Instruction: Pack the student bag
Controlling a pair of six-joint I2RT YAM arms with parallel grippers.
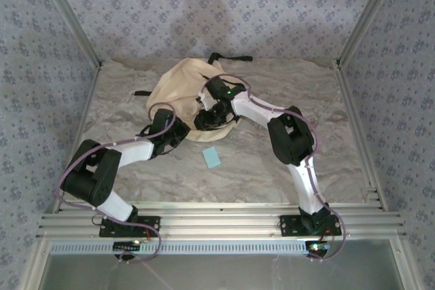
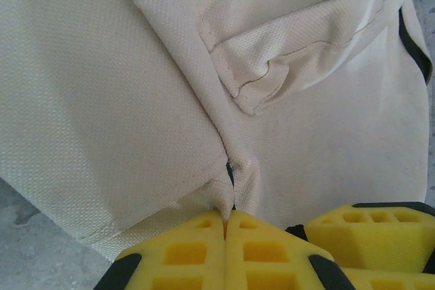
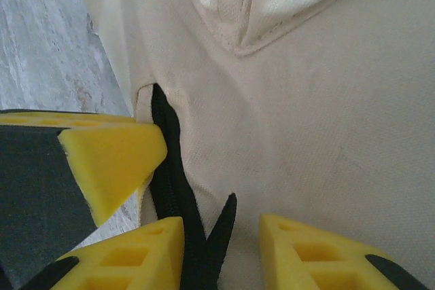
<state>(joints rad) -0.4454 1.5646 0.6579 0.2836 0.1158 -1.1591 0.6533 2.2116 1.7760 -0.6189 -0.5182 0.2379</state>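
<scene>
Step in hand, as I'm reading it: getting the student bag open. Both grippers are working at its near edge, and neither is carrying an item. The bag is lying slumped on the table, w/ black straps trailing off its far side.

L gripper is clamping a fold of cream fabric at the bag's near-left edge. Its pads are pressing together w/ cloth pinched btw them, and the fabric is creasing up from the pinch. R gripper is sitting just beside it, further right along the bag's near edge. Its jaws are standing apart, straddling the black zipper strip w/o squeezing it, so it's released and not gripping.

Next move, prob.: R closing on the zipper pull or tape and drawing it along the track, while L is holding the cloth taut as an anchor. That's calling for a precise pinch on a thin, floppy tab. The soft fabric could be bunching or dragging along w/ the pull.

Contents: the bag's inside is hidden and no opening is showing, so can't tell if anything's in it. A small light-blue card is lying on the table just in front of the bag, outside it, likely waiting to go in.
</scene>
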